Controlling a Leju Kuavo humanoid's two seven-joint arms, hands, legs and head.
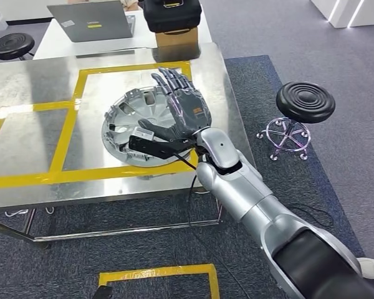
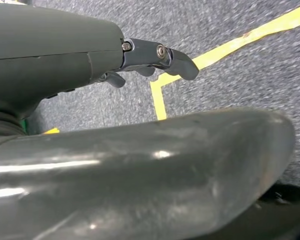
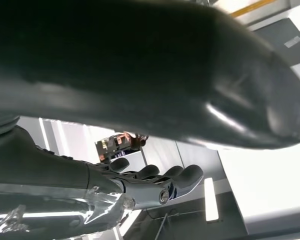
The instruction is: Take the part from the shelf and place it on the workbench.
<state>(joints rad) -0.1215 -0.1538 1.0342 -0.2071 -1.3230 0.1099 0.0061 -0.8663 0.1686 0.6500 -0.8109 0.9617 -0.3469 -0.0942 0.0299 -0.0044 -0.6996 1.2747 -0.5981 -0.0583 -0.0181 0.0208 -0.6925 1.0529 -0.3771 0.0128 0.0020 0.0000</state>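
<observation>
The part [image 1: 136, 124] lies on the workbench [image 1: 30, 134], near its front-right edge. The right hand [image 1: 182, 109] hovers over it, fingers spread, holding nothing. Left hand [image 2: 141, 57]: over the carpet, holding nothing.

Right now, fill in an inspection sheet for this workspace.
Surface: steel workbench marked with yellow tape.
Job's things: silver wheel-cover part lying flat on the workbench inside the tape.
Clutter: laptop and black case on the white table behind.
Hands: right hand open, fingers spread over the part; left hand hanging over the carpet, holding nothing.
Cables: black cable hanging from the right wrist.
Surroundings: grey carpet, black stool beside the workbench.
</observation>
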